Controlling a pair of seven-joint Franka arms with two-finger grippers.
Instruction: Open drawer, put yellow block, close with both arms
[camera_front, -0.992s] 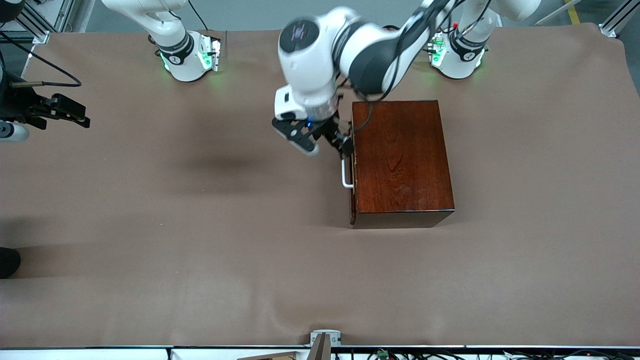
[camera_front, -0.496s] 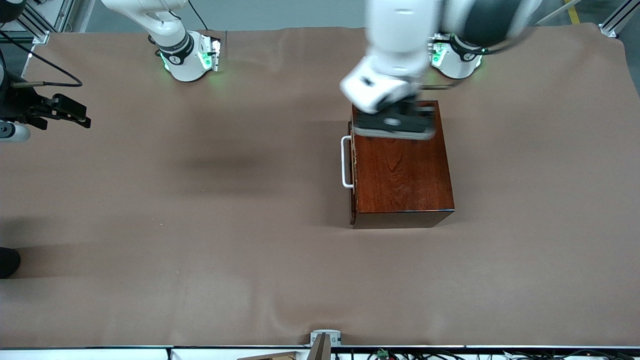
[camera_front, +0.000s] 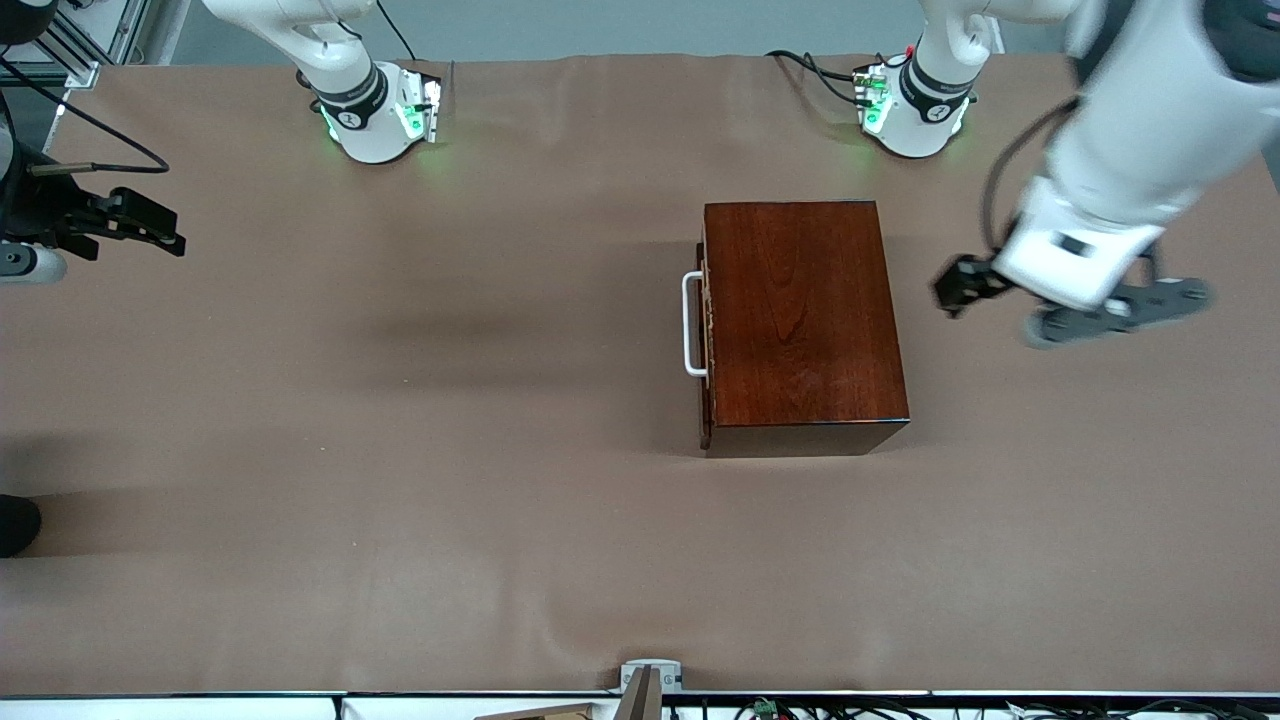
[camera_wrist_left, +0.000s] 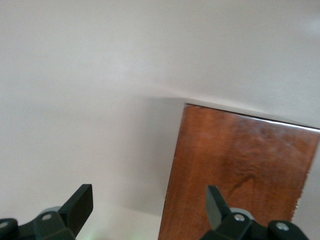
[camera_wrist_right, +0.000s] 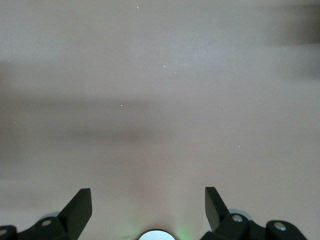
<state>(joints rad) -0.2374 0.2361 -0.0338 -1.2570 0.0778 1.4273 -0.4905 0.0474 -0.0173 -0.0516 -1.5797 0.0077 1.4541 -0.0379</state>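
Both grippers hold nothing. Going from near to far in the front view, the brown table cover (camera_front: 400, 560) lies bare at the near edge. Next comes the wooden box (camera_front: 805, 315), dark reddish-brown and glossy, standing toward the left arm's end of the table. Its drawer (camera_front: 706, 330) is pushed in flush with the box face, and the white handle (camera_front: 690, 325) sticks out on the side that faces the right arm's end of the table. No yellow block can be seen in any view. The left gripper (camera_front: 1075, 305) hangs in the air over the table cover beside the box, toward the left arm's end, apart from the box and blurred. In the left wrist view its two fingers (camera_wrist_left: 80, 205) stand wide apart with only air between them, and the box top (camera_wrist_left: 240, 170) shows under them on one side. The right gripper (camera_front: 130, 225) is at the edge of the table at the right arm's end, well apart from the box, and this arm waits. In the right wrist view its fingers (camera_wrist_right: 80, 207) are also spread wide, with only the plain table cover (camera_wrist_right: 160, 100) below them. Farthest from the camera stand the two arm bases with green lights, the right one (camera_front: 380, 115) and the left one (camera_front: 910, 110).
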